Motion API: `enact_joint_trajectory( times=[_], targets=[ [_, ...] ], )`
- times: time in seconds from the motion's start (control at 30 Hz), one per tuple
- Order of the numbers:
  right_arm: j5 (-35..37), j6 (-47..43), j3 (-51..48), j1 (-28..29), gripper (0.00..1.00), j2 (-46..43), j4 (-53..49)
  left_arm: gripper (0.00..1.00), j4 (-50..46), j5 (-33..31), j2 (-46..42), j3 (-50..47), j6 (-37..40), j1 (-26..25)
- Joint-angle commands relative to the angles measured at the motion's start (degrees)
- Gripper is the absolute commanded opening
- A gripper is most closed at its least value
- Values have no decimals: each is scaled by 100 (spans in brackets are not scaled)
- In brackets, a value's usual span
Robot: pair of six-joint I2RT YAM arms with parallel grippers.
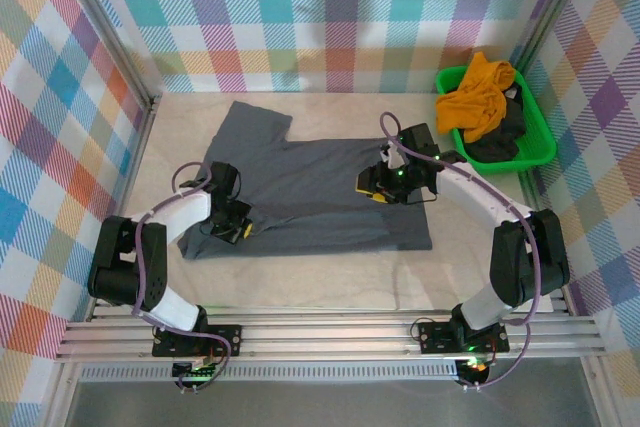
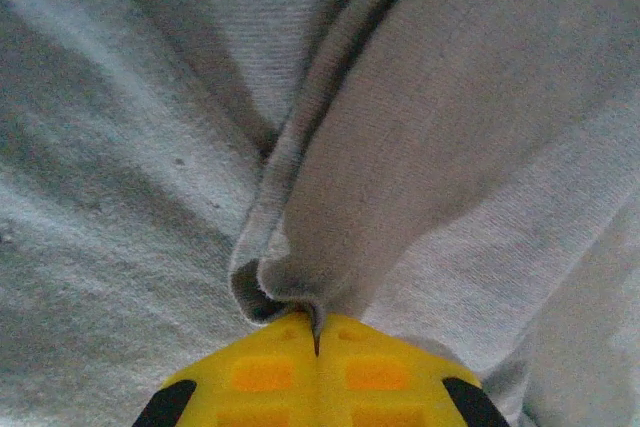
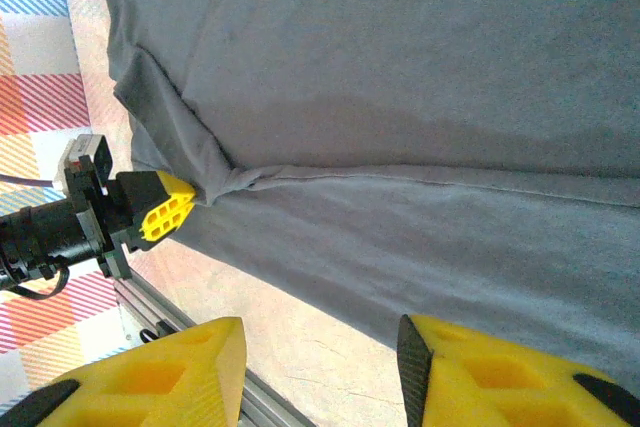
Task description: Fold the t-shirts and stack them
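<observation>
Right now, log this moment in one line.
left gripper: shut on grey t-shirt | right gripper: open above it | orange t-shirt, dark t-shirt: in green basket

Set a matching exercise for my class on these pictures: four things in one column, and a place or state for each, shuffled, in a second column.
Column one
1. slate-grey t-shirt
2. mustard-orange t-shirt
3. left gripper
4. right gripper

Column two
A. open, over the grey cloth
B. heaped in the green basket
C. spread out on the table
D. shut on a fold of grey cloth

Pairs: 1-C, 2-B, 3-D, 4-A
</observation>
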Motion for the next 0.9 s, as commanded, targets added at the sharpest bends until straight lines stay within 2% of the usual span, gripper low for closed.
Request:
enact_joint_trajectory(
  times=[0.0, 0.1, 0.27, 0.47, 0.67, 0.87],
  targets=[
    [-89, 54, 109, 34, 45, -117, 14, 0, -317, -146, 84, 443, 271, 8],
    [-40, 69, 156, 33, 45, -99, -16, 0, -586, -247, 383, 1062, 757, -80],
    [-25, 115, 221, 29, 44, -21, -21, 0, -1313, -340, 1443, 2434, 1629, -297],
    [-13, 115, 268, 25, 44, 0, -56, 0, -1727, -574, 2235, 3603, 2280, -591],
    [33, 115, 187, 25, 44, -55, -102, 0, -2113, -796, 2771, 4435, 2826, -925],
    [40, 143, 156, 25, 44, -64, -90, 0, -2147, -931, 3020, 4624, 3055, -1079]
  ],
)
